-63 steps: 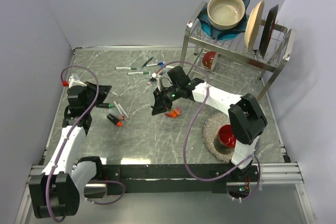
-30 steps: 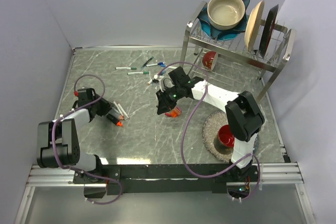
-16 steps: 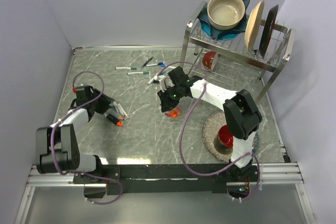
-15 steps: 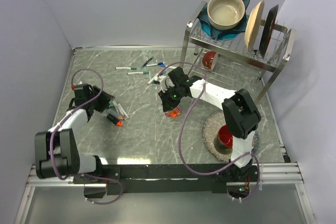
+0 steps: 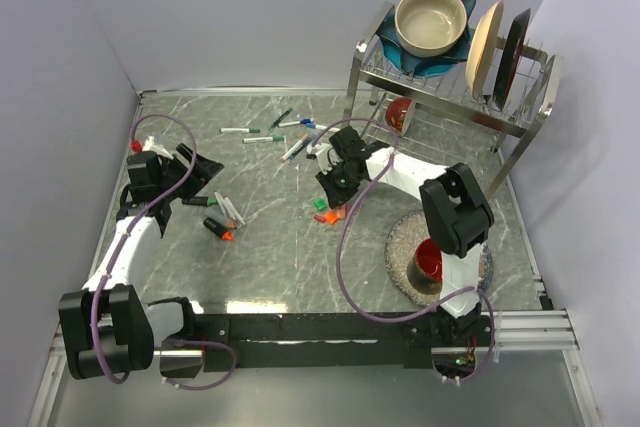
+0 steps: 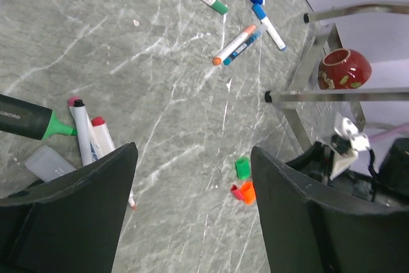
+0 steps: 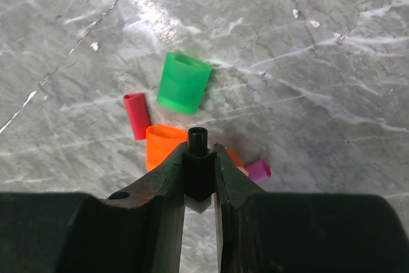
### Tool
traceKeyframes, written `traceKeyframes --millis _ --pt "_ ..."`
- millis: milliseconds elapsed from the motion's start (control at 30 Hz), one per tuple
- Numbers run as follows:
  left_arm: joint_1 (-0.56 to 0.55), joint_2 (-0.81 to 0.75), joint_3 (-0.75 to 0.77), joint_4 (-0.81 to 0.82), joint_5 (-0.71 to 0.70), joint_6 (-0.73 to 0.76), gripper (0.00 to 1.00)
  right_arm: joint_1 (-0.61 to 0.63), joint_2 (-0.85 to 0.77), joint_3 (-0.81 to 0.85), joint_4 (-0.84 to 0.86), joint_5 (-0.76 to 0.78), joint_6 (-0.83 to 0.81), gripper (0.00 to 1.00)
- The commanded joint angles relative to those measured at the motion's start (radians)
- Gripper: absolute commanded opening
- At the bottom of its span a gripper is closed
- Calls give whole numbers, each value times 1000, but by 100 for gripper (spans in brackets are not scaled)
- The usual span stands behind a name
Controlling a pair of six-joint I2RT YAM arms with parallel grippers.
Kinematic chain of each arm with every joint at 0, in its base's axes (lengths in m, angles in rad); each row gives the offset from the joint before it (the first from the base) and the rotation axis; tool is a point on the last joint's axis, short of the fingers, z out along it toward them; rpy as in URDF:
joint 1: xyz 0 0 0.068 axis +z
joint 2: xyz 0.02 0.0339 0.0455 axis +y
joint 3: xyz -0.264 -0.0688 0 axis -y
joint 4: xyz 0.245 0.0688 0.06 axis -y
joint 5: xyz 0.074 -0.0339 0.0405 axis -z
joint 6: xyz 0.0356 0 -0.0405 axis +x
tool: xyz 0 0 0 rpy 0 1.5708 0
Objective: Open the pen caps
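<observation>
Five short plastic pen caps lie clustered near the middle of the grey marbled tabletop: one wide green cap, one slim red cap, two orange caps and one pink cap. The right end effector is clamped on one short black plastic tube just above them. The left end effector, near the left edge, gapes wide and grips nothing.

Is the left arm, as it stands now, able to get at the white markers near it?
Probably yes: the left gripper is open and close to the white markers, nothing lies between, though a green highlighter crowds them.
</observation>
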Motion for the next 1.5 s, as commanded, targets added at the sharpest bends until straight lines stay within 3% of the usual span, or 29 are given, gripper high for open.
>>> traceKeyframes --millis 0,367,533,833,1067,1167,1333,1400,1467 --pt "4 -21 -2 13 52 23 78 -4 43 63 -10 15 -22 24" --pt "2 21 5 47 102 33 80 -7 44 72 -23 8 -31 44" --pt "-4 98 68 0 57 62 78 -7 8 73 -33 -11 -43 47" --pt "-127 429 442 -224 -190 207 77 -8 -150 49 -57 -140 -111 48" --pt "-214 805 954 -492 -391 300 75 -8 -229 31 -68 -254 -143 48" --pt "-216 914 1100 -583 -501 147 73 -8 -249 27 -65 -262 -146 48" --pt "-216 940 1126 -559 -610 -225 72 -11 -266 26 -63 -280 -146 48" --pt "-216 960 1171 -644 -651 -376 71 -10 -266 24 -63 -280 -146 48" --pt "-216 1014 1274 -706 -678 -433 70 -14 -268 23 -62 -283 -146 48"
